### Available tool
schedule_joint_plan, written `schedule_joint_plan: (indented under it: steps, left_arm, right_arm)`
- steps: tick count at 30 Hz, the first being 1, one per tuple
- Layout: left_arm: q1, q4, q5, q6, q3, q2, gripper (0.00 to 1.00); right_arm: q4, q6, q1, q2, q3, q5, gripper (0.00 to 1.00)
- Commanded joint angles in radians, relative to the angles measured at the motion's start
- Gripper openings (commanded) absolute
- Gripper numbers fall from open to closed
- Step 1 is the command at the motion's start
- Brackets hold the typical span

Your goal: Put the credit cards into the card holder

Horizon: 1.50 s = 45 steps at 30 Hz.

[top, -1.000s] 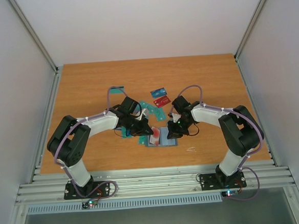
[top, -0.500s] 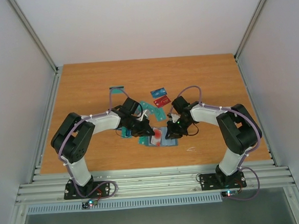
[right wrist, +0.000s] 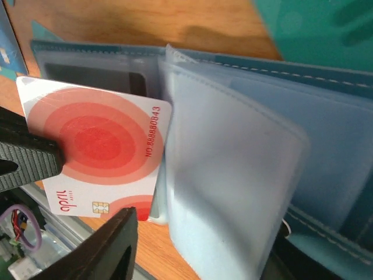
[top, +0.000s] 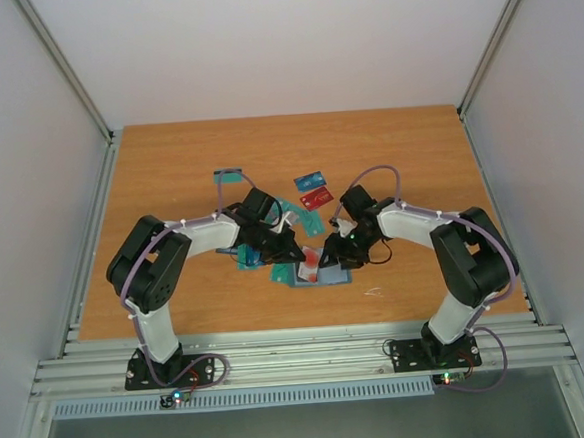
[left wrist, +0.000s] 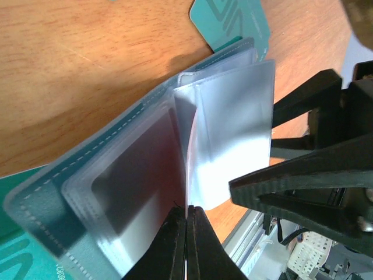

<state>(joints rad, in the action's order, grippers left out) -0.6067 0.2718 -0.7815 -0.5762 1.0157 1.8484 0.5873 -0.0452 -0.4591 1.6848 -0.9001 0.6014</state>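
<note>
Top external view: both arms [top: 198,236] reach inward to the middle of the desk [top: 168,167], where the card holder [top: 321,278] lies open between the left fingers [top: 290,251] and the right fingers [top: 327,260]. Loose credit cards [top: 317,196] lie scattered just behind it and to its left, a blue card [top: 309,180] and a teal card [top: 231,173] among them.

Left wrist view: the left fingers [left wrist: 195,245] are pressed together on the thin white edge of a card seen edge-on, right at the holder's clear inner sleeves. One sleeve [left wrist: 233,128] stands up from the fold; the right fingers [left wrist: 280,192], spread wide apart, sit just beyond it.

Right wrist view: the pinched card shows as a red-and-white card [right wrist: 99,151] with concentric red circles, gripped at its long edge by the left fingers [right wrist: 29,160] and lying over the holder's left-hand pocket [right wrist: 93,73], just beside the upright sleeve [right wrist: 233,175]. One of the right fingers [right wrist: 111,245] shows at the frame's lower edge, below the card.
</note>
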Motion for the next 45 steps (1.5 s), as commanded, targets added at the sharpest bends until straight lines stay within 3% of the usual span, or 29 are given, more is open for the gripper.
schedule_joint_plan:
  steps: [1,7,13,16,21,25,34,45]
  left_arm:
    - [-0.005,-0.012,0.001,0.005,0.020,0.024,0.00]
    - [-0.005,-0.006,0.000,0.009,0.030,0.037,0.00]
    - [-0.015,-0.005,-0.002,0.000,0.041,0.028,0.00]
    - [-0.023,-0.002,-0.004,-0.007,0.048,0.016,0.00]
    - [-0.031,-0.005,-0.002,-0.022,0.059,0.012,0.00]
    - [-0.033,0.006,0.003,-0.015,0.066,0.023,0.00]
    - [-0.037,-0.008,0.018,-0.017,0.058,0.017,0.00]
    - [-0.051,-0.076,0.007,-0.043,0.067,0.057,0.00]
  right_arm:
    - [0.041,-0.012,0.046,-0.072,0.022,-0.039,0.53]
    - [0.076,-0.008,0.101,-0.171,0.048,-0.026,0.61]
    - [0.122,-0.024,0.120,-0.217,0.064,-0.110,0.62]
    - [0.119,-0.031,0.121,-0.200,0.086,-0.138,0.58]
    - [0.068,-0.033,0.120,-0.154,0.135,-0.138,0.39]
    - [0.054,-0.042,0.120,-0.121,0.147,-0.146,0.29]
    - [0.044,-0.063,0.133,-0.123,0.161,-0.143,0.32]
    - [0.029,-0.080,0.134,-0.053,0.152,-0.103,0.29]
